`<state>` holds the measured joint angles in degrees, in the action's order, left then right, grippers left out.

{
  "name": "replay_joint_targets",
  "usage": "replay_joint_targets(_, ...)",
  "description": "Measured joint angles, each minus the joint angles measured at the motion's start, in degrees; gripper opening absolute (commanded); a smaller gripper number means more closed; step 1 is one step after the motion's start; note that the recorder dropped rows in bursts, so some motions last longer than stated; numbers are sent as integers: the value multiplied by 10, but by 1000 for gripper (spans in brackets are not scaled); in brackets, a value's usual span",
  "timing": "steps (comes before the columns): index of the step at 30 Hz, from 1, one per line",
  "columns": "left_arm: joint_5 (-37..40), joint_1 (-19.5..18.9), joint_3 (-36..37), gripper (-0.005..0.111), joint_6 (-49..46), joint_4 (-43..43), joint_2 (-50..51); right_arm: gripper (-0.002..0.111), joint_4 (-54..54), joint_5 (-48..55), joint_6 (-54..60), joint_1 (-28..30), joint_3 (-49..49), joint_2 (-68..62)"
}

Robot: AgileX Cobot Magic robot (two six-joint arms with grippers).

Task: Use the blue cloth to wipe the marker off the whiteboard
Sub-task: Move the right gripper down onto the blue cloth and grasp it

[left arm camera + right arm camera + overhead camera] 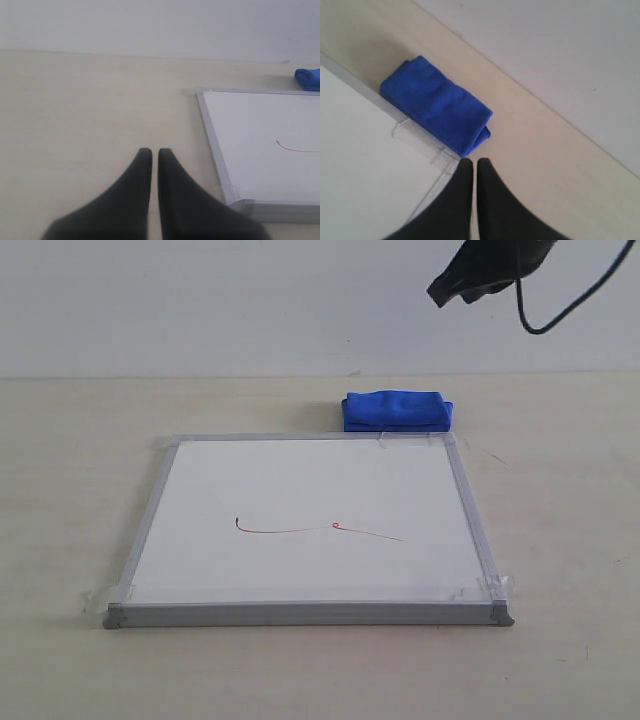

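The whiteboard (300, 475) lies flat on the table, with the thin red marker line (300, 530) and its small loop across its middle. The folded blue cloth (397, 410) rests on the table just behind the board's far right edge. My right gripper (450, 292) hangs high above the cloth, shut and empty. In the right wrist view the gripper (471, 161) is over the board's corner, with the cloth (435, 105) beyond it. My left gripper (151, 151) is shut and empty over bare table beside the whiteboard (260, 130). The marker line's end (295, 149) shows there, and so does the cloth (309, 79).
Clear tape (420, 140) holds the board's corners to the beige table (60, 490). A black cable (560, 315) loops down from the right arm. A pale wall stands behind the table.
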<state>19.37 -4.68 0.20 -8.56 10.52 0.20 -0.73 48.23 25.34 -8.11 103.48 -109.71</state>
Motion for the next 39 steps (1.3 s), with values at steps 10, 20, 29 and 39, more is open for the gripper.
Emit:
replay_joint_targets(10,0,0,0,4,0,0,0,0,30,171,43,0,319,-199)
replay_joint_targets(20,0,0,0,4,0,0,0,11,72,198,108,0,378,-305)
replay_joint_targets(29,0,0,0,4,0,0,0,93,73,161,206,0,380,-329)
replay_joint_targets(39,0,0,0,4,0,0,0,86,78,115,216,0,380,-387)
